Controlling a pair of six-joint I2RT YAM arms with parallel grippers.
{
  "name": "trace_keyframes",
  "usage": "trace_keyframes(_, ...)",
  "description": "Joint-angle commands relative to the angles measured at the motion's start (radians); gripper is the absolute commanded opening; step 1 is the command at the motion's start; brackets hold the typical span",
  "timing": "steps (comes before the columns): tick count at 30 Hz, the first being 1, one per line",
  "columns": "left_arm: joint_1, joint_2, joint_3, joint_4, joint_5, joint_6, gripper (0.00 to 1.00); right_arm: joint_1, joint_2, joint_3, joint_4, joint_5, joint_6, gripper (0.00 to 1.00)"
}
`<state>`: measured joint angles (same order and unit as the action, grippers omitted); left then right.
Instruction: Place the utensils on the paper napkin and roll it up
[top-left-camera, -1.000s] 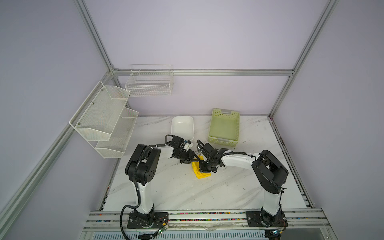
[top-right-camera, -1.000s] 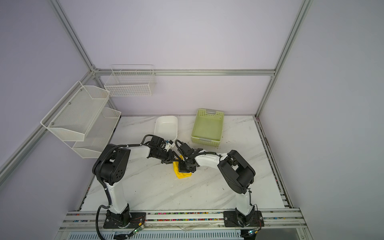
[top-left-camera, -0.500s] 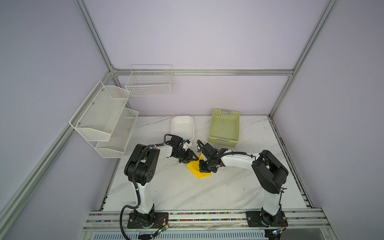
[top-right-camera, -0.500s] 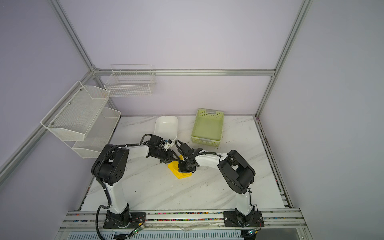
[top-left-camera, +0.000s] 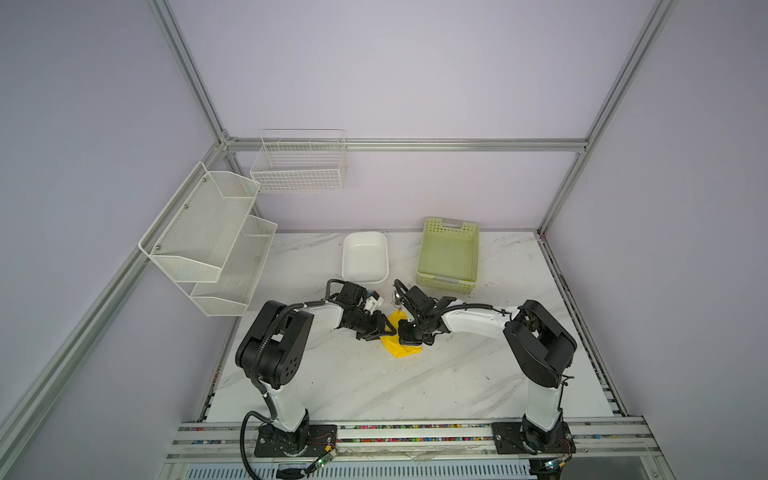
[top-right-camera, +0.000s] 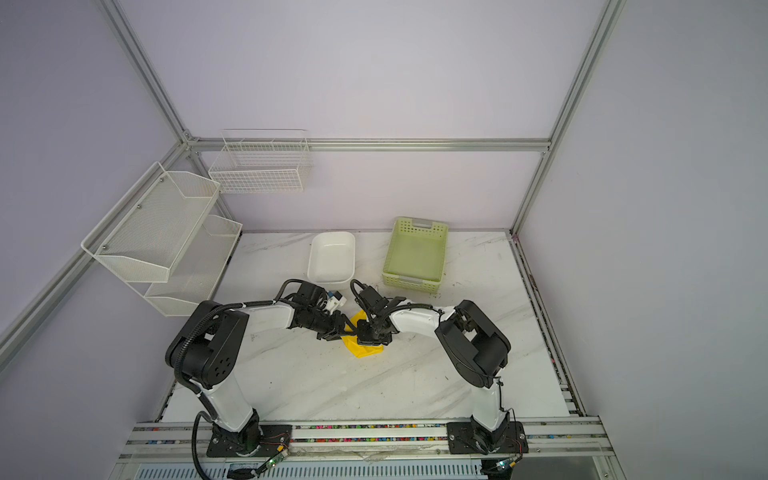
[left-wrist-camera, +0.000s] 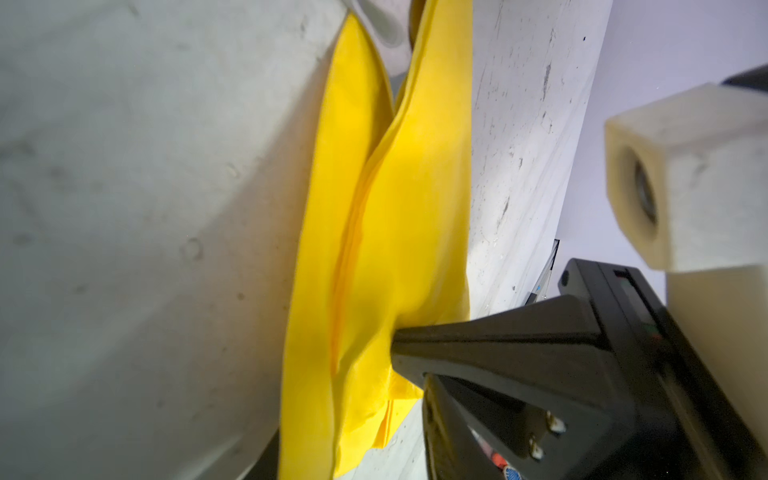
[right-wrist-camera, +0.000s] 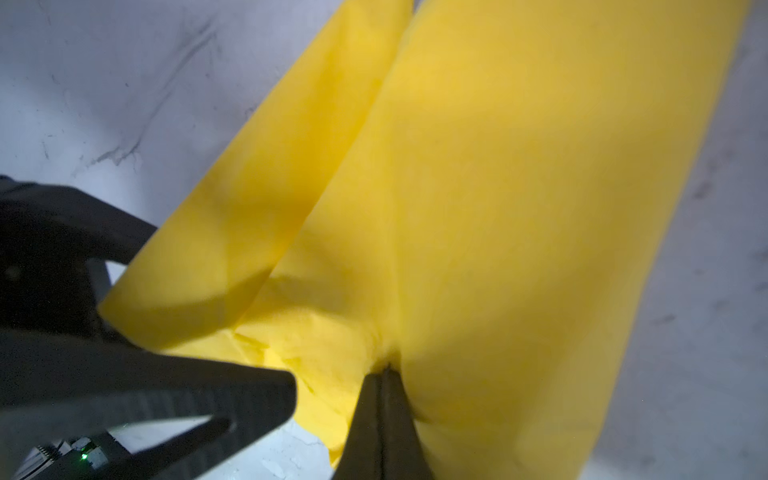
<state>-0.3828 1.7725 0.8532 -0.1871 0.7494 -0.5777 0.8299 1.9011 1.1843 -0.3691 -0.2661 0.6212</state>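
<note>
The paper napkin has folded narrower, right claw pinching it.

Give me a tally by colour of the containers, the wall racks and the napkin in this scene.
White: 3 (tub, wire basket, mesh shelf)
Green: 1 (perforated basket)
Yellow: 1 (paper napkin)
Total: 5

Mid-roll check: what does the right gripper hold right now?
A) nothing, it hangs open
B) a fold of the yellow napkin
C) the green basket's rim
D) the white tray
B: in the right wrist view the right gripper is pinched shut on a fold of the napkin.
</note>
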Motion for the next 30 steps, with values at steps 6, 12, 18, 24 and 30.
trace_keyframes(6, -0.022, -0.081, -0.15, 0.274, -0.077, -0.213, 0.33, 0.004, 0.039, -0.03, -0.083, 0.019, -0.001, 0.0)
trace_keyframes(12, -0.022, -0.091, -0.166, 0.287, -0.117, -0.234, 0.27, 0.003, 0.042, -0.025, -0.085, 0.018, -0.007, 0.0)
trace_keyframes(18, -0.023, -0.071, -0.155, 0.278, -0.112, -0.238, 0.12, 0.003, 0.038, -0.017, -0.09, 0.016, -0.005, 0.0)
trace_keyframes(24, -0.017, -0.077, -0.094, 0.114, -0.172, -0.173, 0.0, 0.007, 0.026, -0.018, -0.065, -0.009, 0.023, 0.0)
trace_keyframes(30, 0.023, -0.105, -0.053, 0.028, -0.186, -0.126, 0.0, 0.038, 0.036, -0.018, 0.012, -0.083, 0.07, 0.0)
